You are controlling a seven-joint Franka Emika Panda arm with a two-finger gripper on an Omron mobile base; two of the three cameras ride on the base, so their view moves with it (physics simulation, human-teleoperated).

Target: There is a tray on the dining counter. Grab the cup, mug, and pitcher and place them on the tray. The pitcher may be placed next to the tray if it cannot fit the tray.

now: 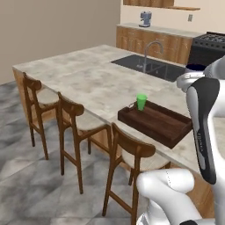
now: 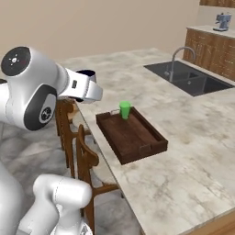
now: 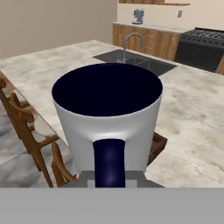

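- Your mug [image 3: 107,120] fills the hand view, grey outside, dark navy inside, upright, with its handle facing the camera
- You have the gripper [image 3: 109,177] closed on that handle, so the mug is held in the air; the finger tips themselves are hidden behind it
- From the right base view you can see the mug's dark rim [image 2: 86,72] just past the arm's white wrist, up above the stools [image 2: 78,151] at the near long edge of the dining counter [image 2: 183,151]
- Your tray [image 1: 156,123] lies flat near that same edge of the counter
- You'll find the green cup [image 1: 141,101] standing upright inside the tray, at its far end
- Beyond the tray, the sink [image 1: 149,67] and its tap [image 1: 151,50] sit toward the counter's far side
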